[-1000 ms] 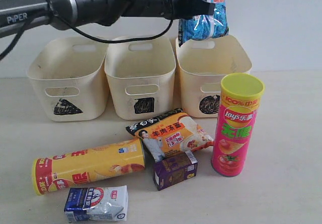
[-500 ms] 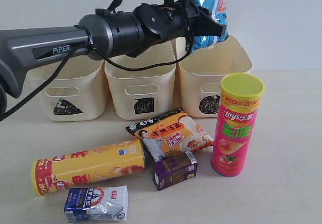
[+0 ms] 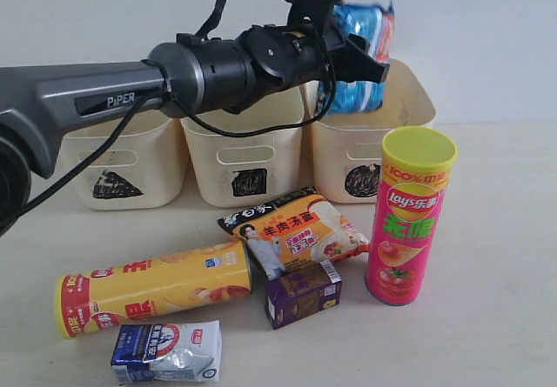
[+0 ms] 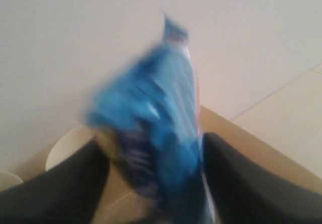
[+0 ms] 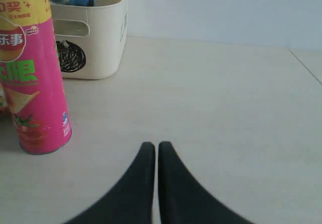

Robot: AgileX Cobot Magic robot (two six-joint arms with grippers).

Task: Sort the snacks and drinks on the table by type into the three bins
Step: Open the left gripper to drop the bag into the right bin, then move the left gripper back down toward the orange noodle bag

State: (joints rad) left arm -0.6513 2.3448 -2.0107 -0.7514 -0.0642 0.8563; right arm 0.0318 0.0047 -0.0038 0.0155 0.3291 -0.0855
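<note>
Now I am watching the large blue bag (image 4: 151, 108) hanging between the fingers (image 4: 60, 183) of the left gripper (image 4: 156, 143), over the circle-marked bin (image 3: 416, 100); view blurred, so I cannot tell whether they are clamping it.

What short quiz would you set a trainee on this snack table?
1. True or false: the yellow tube lies on its side.
2. The blue bag is over the bin marked: A triangle, B square, C circle?
3. Fill in: the right gripper is ___.
Key: 1 true; 2 C; 3 shut.
</note>
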